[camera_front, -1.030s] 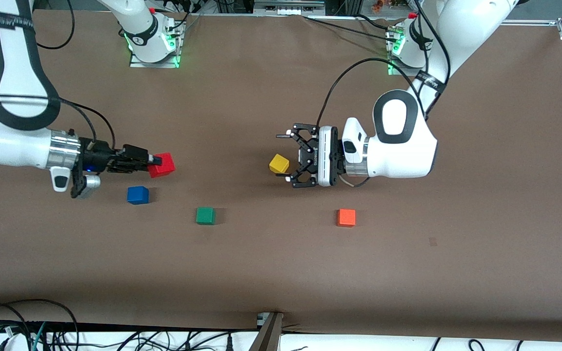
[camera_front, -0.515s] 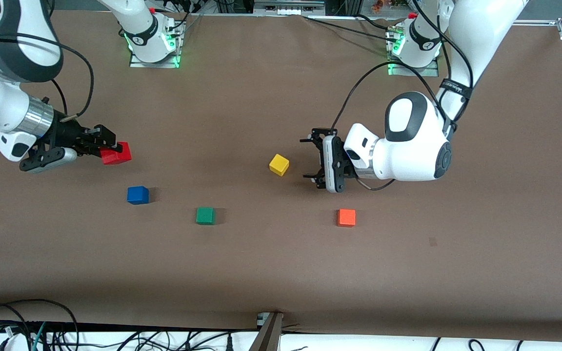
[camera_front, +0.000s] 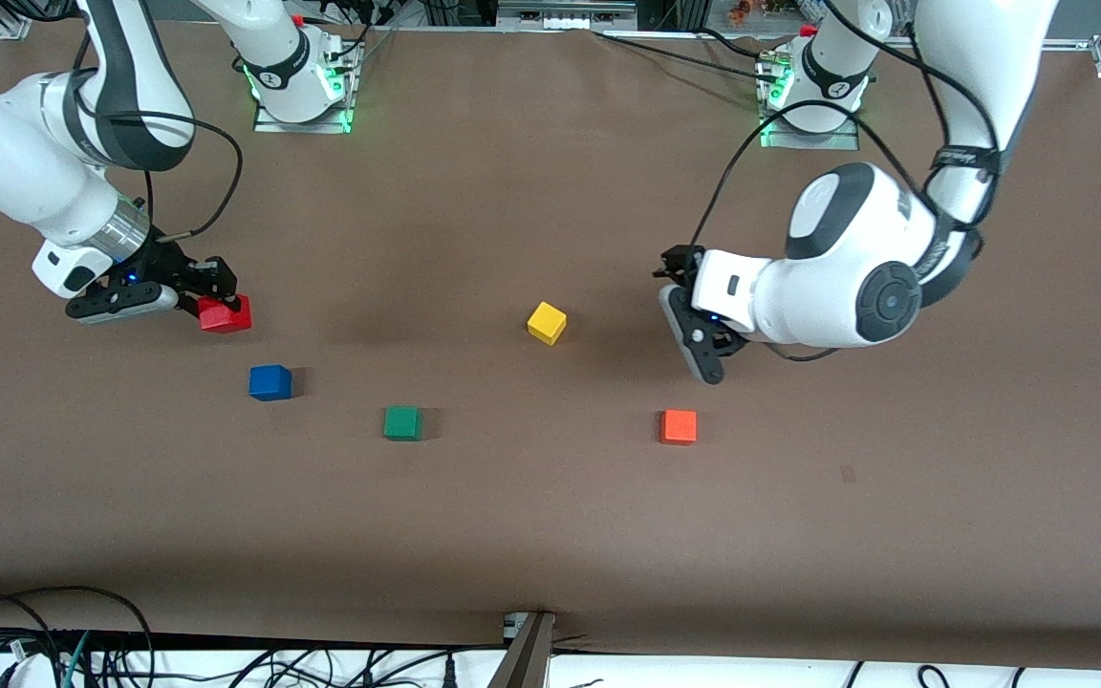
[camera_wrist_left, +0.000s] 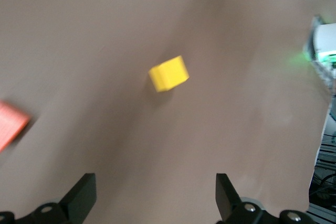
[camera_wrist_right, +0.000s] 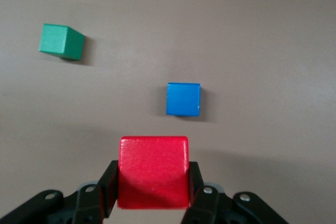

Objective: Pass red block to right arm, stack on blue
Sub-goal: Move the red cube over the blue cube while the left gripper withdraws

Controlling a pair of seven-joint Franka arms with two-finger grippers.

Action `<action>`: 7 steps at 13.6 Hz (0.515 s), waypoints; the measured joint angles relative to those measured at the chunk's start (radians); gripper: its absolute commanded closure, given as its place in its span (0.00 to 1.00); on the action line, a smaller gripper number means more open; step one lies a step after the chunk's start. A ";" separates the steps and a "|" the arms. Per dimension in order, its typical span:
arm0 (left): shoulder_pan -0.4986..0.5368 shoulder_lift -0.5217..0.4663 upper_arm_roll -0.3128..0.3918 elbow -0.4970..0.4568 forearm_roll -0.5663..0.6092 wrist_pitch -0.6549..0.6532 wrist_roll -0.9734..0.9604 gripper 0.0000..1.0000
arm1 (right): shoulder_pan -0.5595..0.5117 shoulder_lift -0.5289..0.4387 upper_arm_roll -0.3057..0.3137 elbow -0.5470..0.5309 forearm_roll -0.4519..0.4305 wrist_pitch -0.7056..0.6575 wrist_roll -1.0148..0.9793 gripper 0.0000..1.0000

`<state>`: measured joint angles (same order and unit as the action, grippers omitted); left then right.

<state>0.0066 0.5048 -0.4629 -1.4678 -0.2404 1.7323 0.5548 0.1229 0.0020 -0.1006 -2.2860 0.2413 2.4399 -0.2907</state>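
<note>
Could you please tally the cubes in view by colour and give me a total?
Red cube, held in the right gripper: 1
Blue cube: 1
Green cube: 1
Yellow cube: 1
Orange cube: 1
Total: 5 cubes

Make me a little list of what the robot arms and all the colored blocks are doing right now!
right gripper: shut on the red block, up in the air
left gripper: open, holding nothing, above the table near the yellow block
blue block: on the table, nothing stacked on it yet
green block: on the table beside the blue block
orange block: on the table toward the left arm's end
</note>
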 measured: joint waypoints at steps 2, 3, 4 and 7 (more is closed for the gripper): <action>0.011 -0.005 0.005 0.054 0.098 -0.084 -0.122 0.00 | 0.004 0.039 0.002 -0.027 -0.002 0.111 -0.002 1.00; 0.015 -0.006 0.008 0.071 0.136 -0.117 -0.178 0.00 | 0.006 0.071 0.003 -0.032 -0.004 0.164 -0.003 1.00; 0.016 -0.008 0.014 0.083 0.174 -0.140 -0.217 0.00 | 0.010 0.105 0.004 -0.033 -0.004 0.207 -0.004 1.00; 0.019 -0.011 0.039 0.155 0.277 -0.185 -0.275 0.00 | 0.026 0.180 0.007 -0.021 -0.005 0.284 -0.004 1.00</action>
<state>0.0256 0.4936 -0.4236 -1.3129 0.0369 1.5476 0.2803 0.1485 0.1817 -0.0940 -2.3072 0.2367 2.7242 -0.2947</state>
